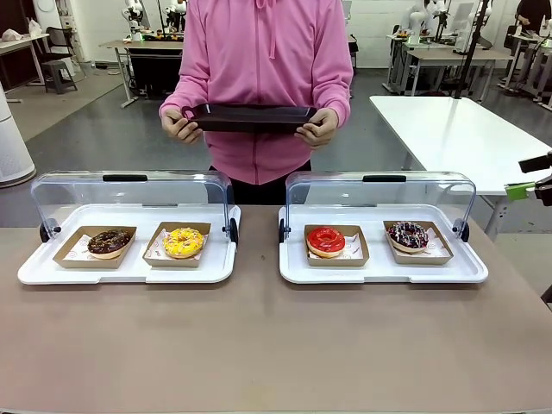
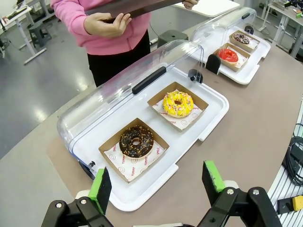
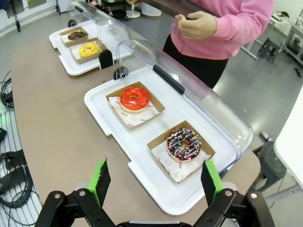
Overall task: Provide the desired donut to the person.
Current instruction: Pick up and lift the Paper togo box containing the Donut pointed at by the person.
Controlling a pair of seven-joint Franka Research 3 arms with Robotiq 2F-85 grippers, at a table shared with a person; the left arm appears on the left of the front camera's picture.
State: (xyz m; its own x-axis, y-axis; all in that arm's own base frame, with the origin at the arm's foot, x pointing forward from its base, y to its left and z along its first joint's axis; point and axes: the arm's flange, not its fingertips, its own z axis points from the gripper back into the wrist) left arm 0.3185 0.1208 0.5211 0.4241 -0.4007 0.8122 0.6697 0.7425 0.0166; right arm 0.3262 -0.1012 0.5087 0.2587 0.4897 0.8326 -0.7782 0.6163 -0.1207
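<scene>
Four donuts lie in cardboard trays under raised clear lids: a chocolate donut (image 1: 109,241) and a yellow donut (image 1: 184,241) on the left white tray (image 1: 52,269), a red donut (image 1: 326,241) and a dark sprinkled donut (image 1: 408,235) on the right white tray (image 1: 379,272). The person (image 1: 259,78) stands at the far side holding a dark tray (image 1: 250,117) in both hands. My left gripper (image 2: 156,182) hangs open above the table's near edge by the chocolate donut (image 2: 136,141). My right gripper (image 3: 154,178) hangs open near the sprinkled donut (image 3: 184,143). Both hold nothing.
Both clear lids (image 1: 129,190) stand hinged up at the back of the trays. The brown table (image 1: 276,345) has free room in front of the trays. A white table (image 1: 457,129) stands at the back right. Cables (image 3: 12,170) lie off the table's edge.
</scene>
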